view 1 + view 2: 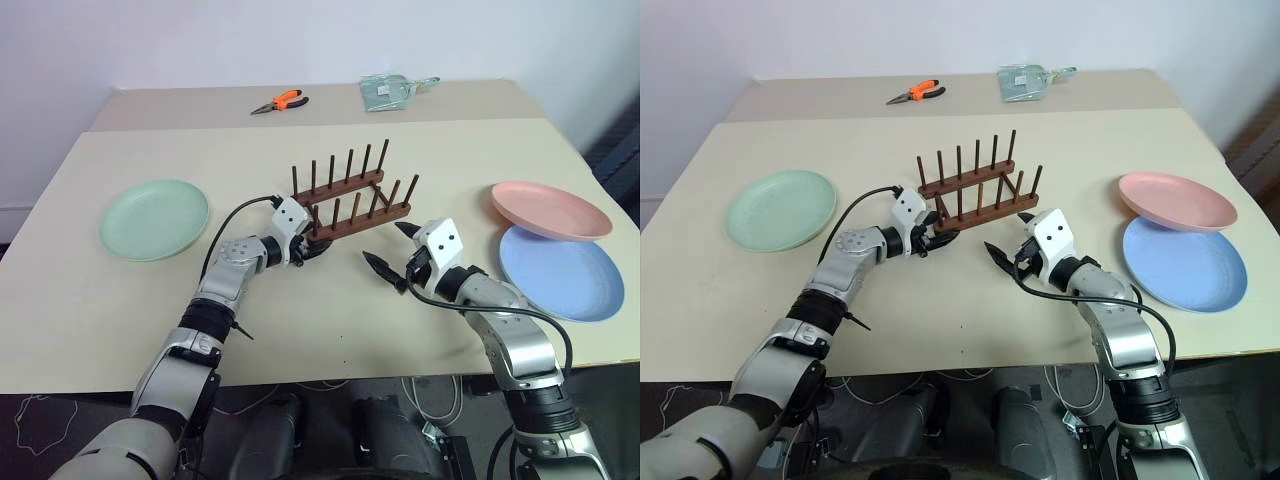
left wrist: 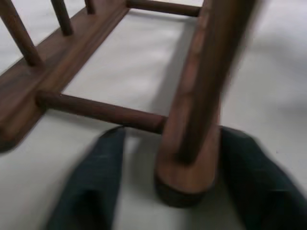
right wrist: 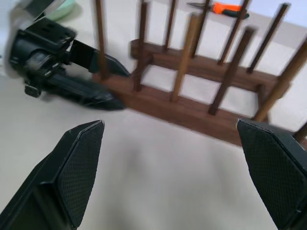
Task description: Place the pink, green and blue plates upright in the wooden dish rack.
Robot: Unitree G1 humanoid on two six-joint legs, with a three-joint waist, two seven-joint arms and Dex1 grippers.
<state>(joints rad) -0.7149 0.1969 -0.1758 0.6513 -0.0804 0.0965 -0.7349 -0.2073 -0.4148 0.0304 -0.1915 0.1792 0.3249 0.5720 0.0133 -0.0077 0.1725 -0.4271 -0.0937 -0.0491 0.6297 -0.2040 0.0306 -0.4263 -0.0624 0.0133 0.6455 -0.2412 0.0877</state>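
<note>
1. Desk [image 1: 300,300]: I see a pale beige top, matte and bare in front; a second desk panel of a darker, greyer beige butts against its far edge. A plain white wall stands behind, and cables hang below the near edge.
2. Wooden dish rack [image 1: 350,205]: dark brown, two rails with upright pegs, standing near the middle of the desk, set at a slant. No plates stand in it.
3. Green plate [image 1: 155,218]: lying flat, well to the left of the rack.
4. Pink plate [image 1: 550,210]: on the right side, its near edge resting on the blue plate [image 1: 560,275], which lies flat just in front of it.
5. Left gripper [image 1: 312,245]: at the rack's near-left end. In my left wrist view its jaws straddle the end of one base rail, partly closed around it; I cannot tell whether the fingers [image 2: 96,187] actually press the wood.
6. Right gripper [image 1: 392,250]: just in front of the rack's right half, jaws spread wide and holding nothing.
7. Orange-handled pliers [image 1: 280,102]: on the far panel.
8. Pale green dustpan-like item [image 1: 390,92]: on the far panel, to the right of the pliers.
</note>
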